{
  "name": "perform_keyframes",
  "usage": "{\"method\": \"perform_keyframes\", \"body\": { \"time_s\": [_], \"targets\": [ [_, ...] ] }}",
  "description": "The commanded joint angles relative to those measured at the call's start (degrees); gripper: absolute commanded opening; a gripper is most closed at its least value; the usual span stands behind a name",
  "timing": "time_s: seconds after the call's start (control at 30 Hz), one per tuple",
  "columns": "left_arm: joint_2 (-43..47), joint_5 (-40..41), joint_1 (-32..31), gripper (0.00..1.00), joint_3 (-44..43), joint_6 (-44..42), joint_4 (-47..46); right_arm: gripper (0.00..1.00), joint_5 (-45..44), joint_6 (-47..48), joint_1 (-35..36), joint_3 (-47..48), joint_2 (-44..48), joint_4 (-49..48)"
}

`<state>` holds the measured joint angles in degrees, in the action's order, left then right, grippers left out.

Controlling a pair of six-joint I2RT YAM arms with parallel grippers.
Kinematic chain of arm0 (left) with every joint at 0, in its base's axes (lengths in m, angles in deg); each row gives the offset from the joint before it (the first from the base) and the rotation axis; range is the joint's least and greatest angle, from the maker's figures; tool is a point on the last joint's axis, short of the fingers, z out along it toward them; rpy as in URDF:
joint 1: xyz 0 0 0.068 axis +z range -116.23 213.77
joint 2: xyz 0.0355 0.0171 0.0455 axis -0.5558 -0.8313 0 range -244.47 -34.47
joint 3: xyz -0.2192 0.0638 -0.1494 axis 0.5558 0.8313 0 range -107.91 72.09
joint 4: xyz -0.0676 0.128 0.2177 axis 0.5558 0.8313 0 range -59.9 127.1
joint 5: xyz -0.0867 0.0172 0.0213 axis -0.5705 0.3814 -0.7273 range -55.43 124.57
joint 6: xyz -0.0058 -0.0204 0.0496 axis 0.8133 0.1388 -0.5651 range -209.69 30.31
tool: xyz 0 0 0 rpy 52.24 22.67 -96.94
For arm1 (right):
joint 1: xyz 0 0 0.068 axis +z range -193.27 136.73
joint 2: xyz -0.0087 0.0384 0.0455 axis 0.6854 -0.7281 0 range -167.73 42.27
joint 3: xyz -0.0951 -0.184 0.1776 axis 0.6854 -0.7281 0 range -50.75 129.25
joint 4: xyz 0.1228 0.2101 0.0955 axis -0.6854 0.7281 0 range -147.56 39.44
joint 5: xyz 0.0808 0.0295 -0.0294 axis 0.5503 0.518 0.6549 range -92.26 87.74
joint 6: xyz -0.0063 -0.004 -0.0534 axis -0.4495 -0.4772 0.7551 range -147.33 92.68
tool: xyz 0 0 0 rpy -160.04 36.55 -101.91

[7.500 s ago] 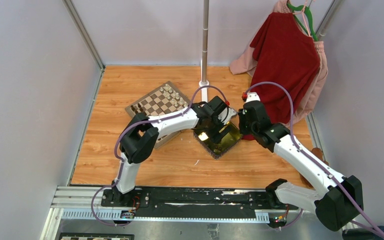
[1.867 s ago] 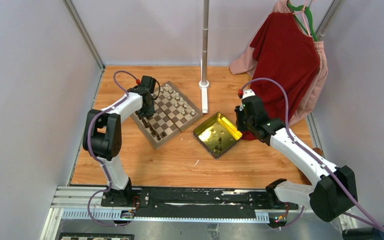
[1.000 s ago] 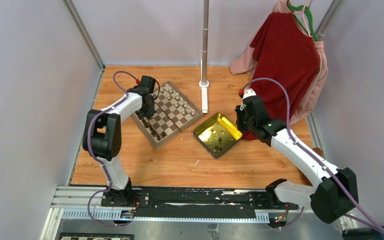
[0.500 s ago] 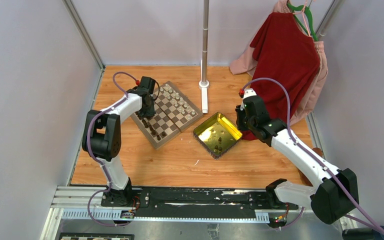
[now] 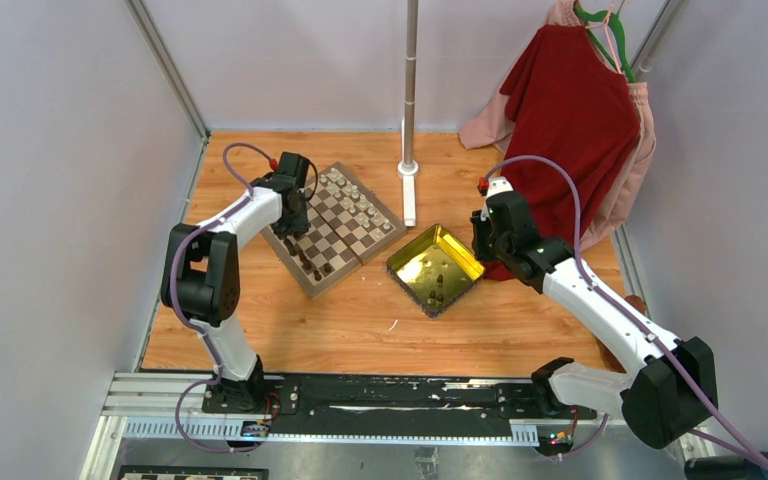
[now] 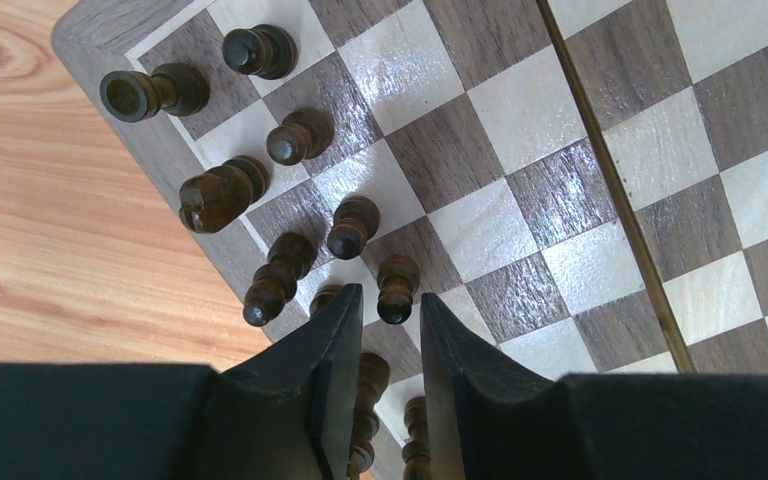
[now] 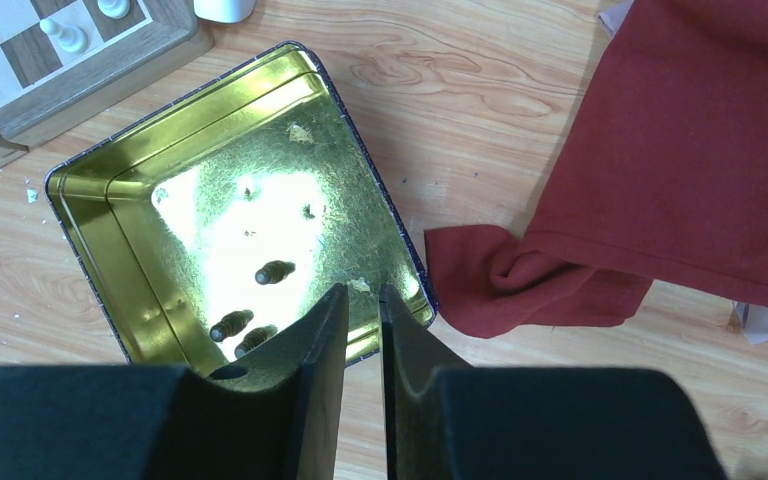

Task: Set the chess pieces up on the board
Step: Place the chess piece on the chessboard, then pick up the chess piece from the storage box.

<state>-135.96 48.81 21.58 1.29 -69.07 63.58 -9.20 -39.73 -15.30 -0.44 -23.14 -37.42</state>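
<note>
Hovering over the yellow tray (image 7: 190,125), the right gripper (image 7: 363,300) is holding nothing, jaws narrowly apart. Three dark pieces (image 7: 275,272) are lying inside the tray. Farther off, the left gripper (image 6: 390,297) is standing slightly parted, with a dark pawn (image 6: 395,285) upright just off its tips, near the edge of the board (image 6: 480,230). Judgement: placement is finishing; the next move calls for lifting clear without toppling neighbouring pieces (image 6: 350,225).

board (image 5: 338,228): flat on the table (image 5: 360,330), left of centre, one corner toward the arms.
tray (image 5: 436,268): on the table, just beside the board's right edge.
chess pieces (image 6: 300,135): rows along the board's left edge, more along its far right edge; three lie in the tray's near corner.
pole (image 5: 410,100): behind the board and tray.
clothes (image 5: 570,110): rear right, the hem on the table right of the tray.
left gripper (image 6: 390,295): over the left-edge rows.
right gripper (image 7: 362,292): over the tray's right side.
</note>
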Motion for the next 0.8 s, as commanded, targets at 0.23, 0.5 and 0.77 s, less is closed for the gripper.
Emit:
{"method": "perform_keyframes", "body": {
  "time_s": [0.23,0.5,0.77],
  "targets": [
    [3.32,0.79,0.23,0.34,-0.78,-0.14,1.30,0.22,0.61,0.19,-0.72,-0.21,1.51,-0.01],
    [4.04,0.44,-0.01,0.37,-2.60,-0.60,1.49,0.22,0.56,0.21,-0.72,-0.21,1.86,-0.05],
    [4.88,1.30,-0.97,0.37,-5.51,-1.75,2.28,0.22,0.77,0.17,-0.73,0.21,1.73,0.31]
  ]
}}
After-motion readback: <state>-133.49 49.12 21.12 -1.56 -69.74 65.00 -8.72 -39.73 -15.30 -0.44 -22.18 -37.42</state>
